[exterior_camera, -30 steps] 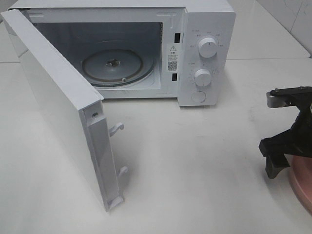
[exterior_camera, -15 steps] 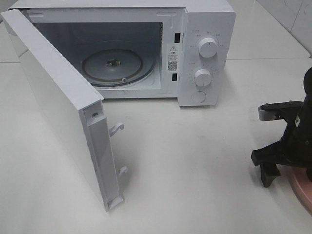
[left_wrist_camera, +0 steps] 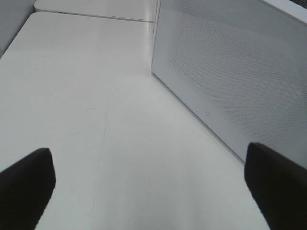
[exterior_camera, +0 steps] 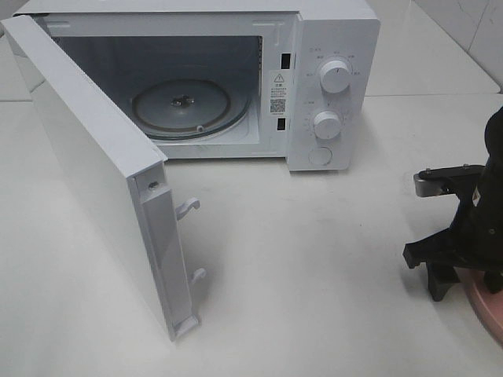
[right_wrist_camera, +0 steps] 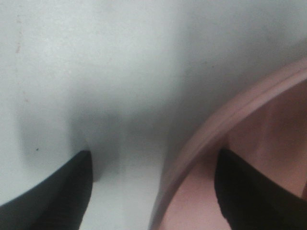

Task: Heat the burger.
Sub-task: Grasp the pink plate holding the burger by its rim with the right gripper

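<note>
Right pincer [right_wrist_camera: 152, 191] straddles smooth pink round plate [right_wrist_camera: 211, 127] rim.

- The box-shaped white metal microwave oven [exterior_camera: 334, 47] is plain white over its casing and control panel.
- The microwave's flat white door [exterior_camera: 94, 173] is white; the left wrist view shows a fine, even pattern of tiny grey dots across its panel.
- Inside the microwave, the round clear glass turntable [exterior_camera: 189, 106] looks grey, with a darker hub, against pale blue-grey walls.
- The two round white plastic knobs [exterior_camera: 335, 77] sit among faint grey printed marks.
- The small white sticker [exterior_camera: 278, 93] beside the cavity carries black print and a black-and-white square code.
- The smooth white tabletop [exterior_camera: 314, 259] under the microwave is unpatterned.
- The flat round pink plate [exterior_camera: 489, 310], right of the microwave, is dusty pink with a paler rim.
- The right gripper [exterior_camera: 466, 279] is black below a silver-grey metal bracket [exterior_camera: 440, 182]; the left gripper [left_wrist_camera: 151, 191] has black fingers.
</note>
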Tool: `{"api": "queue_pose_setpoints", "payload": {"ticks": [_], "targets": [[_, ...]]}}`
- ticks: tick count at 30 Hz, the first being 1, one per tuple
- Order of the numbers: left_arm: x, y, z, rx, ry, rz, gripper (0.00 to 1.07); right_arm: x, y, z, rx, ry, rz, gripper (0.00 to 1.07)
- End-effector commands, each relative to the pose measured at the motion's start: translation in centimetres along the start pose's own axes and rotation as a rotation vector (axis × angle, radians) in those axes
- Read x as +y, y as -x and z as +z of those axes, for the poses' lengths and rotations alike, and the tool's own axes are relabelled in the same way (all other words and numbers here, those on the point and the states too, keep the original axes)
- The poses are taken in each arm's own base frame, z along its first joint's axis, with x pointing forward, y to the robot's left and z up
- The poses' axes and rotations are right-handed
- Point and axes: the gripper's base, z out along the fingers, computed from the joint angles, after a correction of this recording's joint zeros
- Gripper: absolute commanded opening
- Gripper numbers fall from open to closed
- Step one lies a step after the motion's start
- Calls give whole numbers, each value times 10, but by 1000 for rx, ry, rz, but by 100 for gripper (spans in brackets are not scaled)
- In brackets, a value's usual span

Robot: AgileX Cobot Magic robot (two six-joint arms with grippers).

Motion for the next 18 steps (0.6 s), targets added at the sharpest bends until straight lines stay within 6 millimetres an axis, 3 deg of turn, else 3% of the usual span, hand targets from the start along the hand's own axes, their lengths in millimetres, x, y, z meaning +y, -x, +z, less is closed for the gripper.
{"api": "queue_pose_setpoints", "payload": {"ticks": [1, 2, 3, 4, 6, 7, 8, 9, 18], "targets": [[0, -1, -2, -26, 3, -2, 100, -2, -3, 5, 43, -10, 24, 50], [0, -1, -2, -26, 3, -2, 100, -2, -4, 5, 48, -12, 27, 40], [0, -1, -2, -26, 3, -2, 100, -2, -4, 5, 48, -12, 27, 40], [0, -1, -2, -26, 3, -2, 100, -2, -4, 5, 48, -12, 27, 28], [0, -1, -2, -26, 3, -2, 100, -2, -4, 5, 48, -12, 27, 23], [0, -1, -2, -26, 3, -2, 100, -2, -4, 5, 48, -12, 27, 11], [0, -1, -2, -26, 3, -2, 100, -2, -4, 5, 48, -12, 27, 11], [0, -1, -2, -26, 3, -2, 100, -2, -4, 5, 56, -14, 27, 1], [0, -1, -2, -26, 3, -2, 100, -3, -6, 3, 66, -23, 21, 0]]}}
